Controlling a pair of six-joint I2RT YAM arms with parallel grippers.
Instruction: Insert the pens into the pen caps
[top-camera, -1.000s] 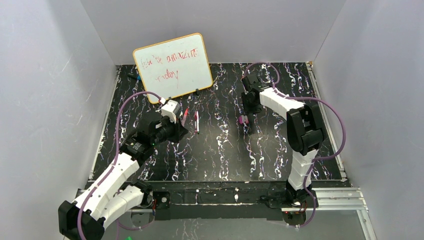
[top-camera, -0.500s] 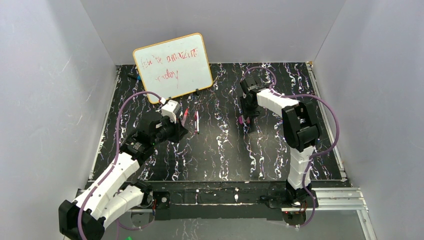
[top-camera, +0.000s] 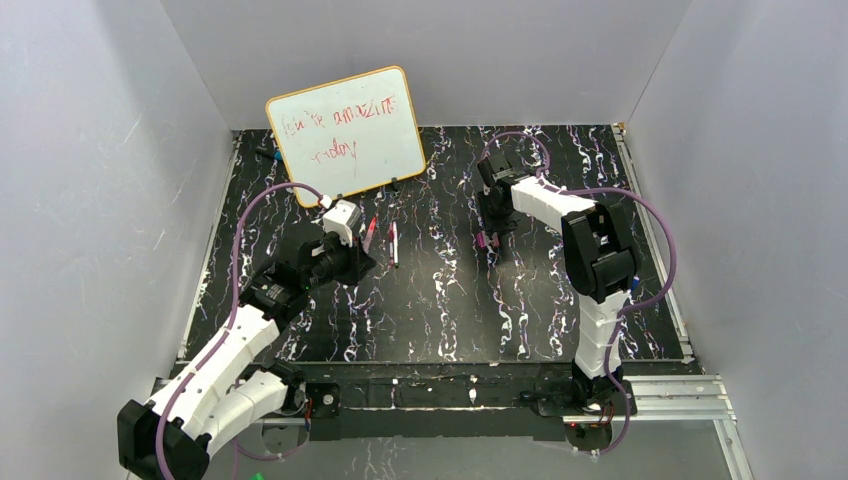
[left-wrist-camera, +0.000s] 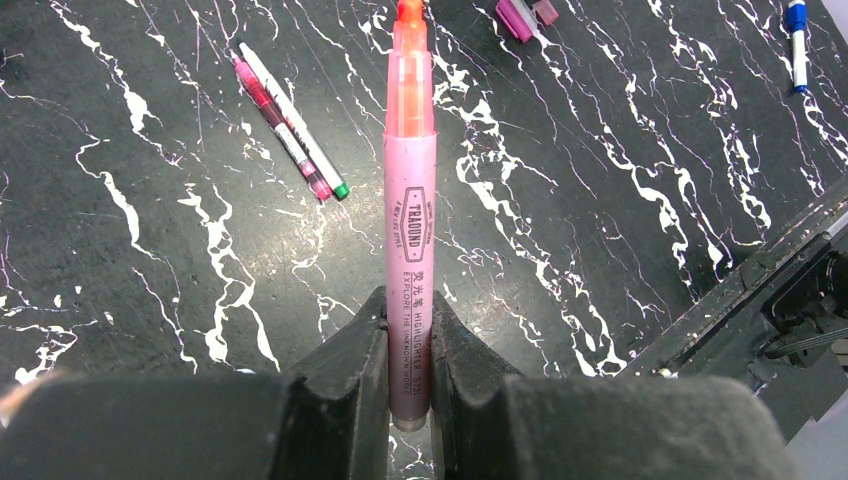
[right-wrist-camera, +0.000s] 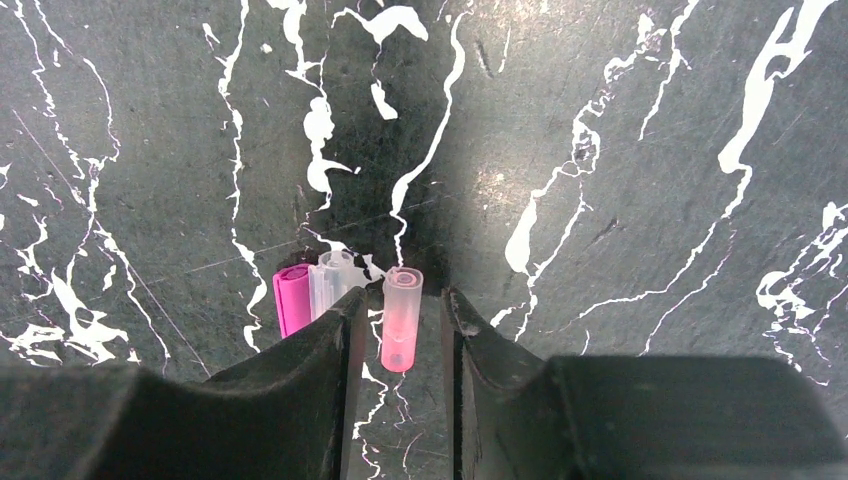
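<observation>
My left gripper (left-wrist-camera: 410, 312) is shut on a pink highlighter pen (left-wrist-camera: 411, 190) whose orange tip points forward, held above the table; the gripper also shows in the top view (top-camera: 357, 256). Two thin pens (left-wrist-camera: 288, 118), one pink-red and one white-bodied, lie side by side on the table, also seen from above (top-camera: 393, 243). My right gripper (right-wrist-camera: 400, 305) is open and low over the table, with a translucent pink pen cap (right-wrist-camera: 401, 318) lying between its fingers, touching neither. A magenta cap (right-wrist-camera: 291, 298) and a clear cap (right-wrist-camera: 330, 283) lie just left of the left finger. The caps show from above (top-camera: 484, 239).
A whiteboard (top-camera: 347, 133) with red writing leans at the back left. A blue-tipped marker (left-wrist-camera: 797, 40) lies near it. Grey walls close in the black marbled table (top-camera: 440, 310) on three sides. The metal frame rail (left-wrist-camera: 790, 290) shows at the right of the left wrist view.
My right arm has moved down a little, bringing its open gripper over the caps. My left arm and the highlighter have not moved.
</observation>
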